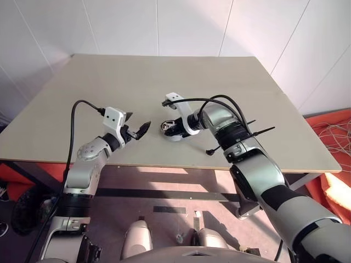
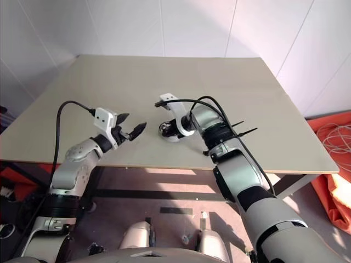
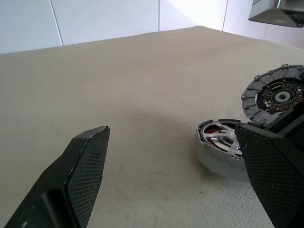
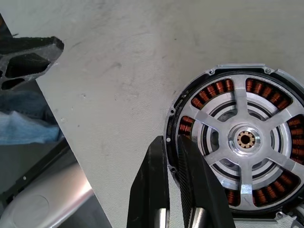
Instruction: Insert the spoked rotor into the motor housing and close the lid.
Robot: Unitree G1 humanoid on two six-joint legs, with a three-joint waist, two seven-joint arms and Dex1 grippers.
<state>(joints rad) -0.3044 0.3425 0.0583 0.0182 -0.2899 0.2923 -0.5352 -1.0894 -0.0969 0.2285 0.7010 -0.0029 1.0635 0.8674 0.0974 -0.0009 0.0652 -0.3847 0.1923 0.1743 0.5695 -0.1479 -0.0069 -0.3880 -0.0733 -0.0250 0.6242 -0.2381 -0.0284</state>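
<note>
Looking down from the head camera, I have the motor housing (image 4: 217, 88) sitting on the table (image 1: 164, 82) near its front edge, at about 3 o'clock from my left claw (image 1: 137, 123) and just beside it. The spoked rotor (image 4: 245, 139) already lies flat inside, silvery arms over the copper windings, hub centred and its axis pointing straight up, so I judge insertion done and the lid (image 3: 275, 95) the remaining job. That lid stands tilted on its edge just beyond the housing as seen from my left claw, ribbed rim up and inner face turned toward that claw; I can't tell what props it. My right claw (image 4: 172, 140) is the nearer one: its fingers are pressed together, tips right at the housing's rim near 9 o'clock of the rotor, though I can't tell whether they nip the rim. My left claw is spread wide and carries nothing. I reckon the closing turns on tipping the lid down flat, concentric with the hub.
</note>
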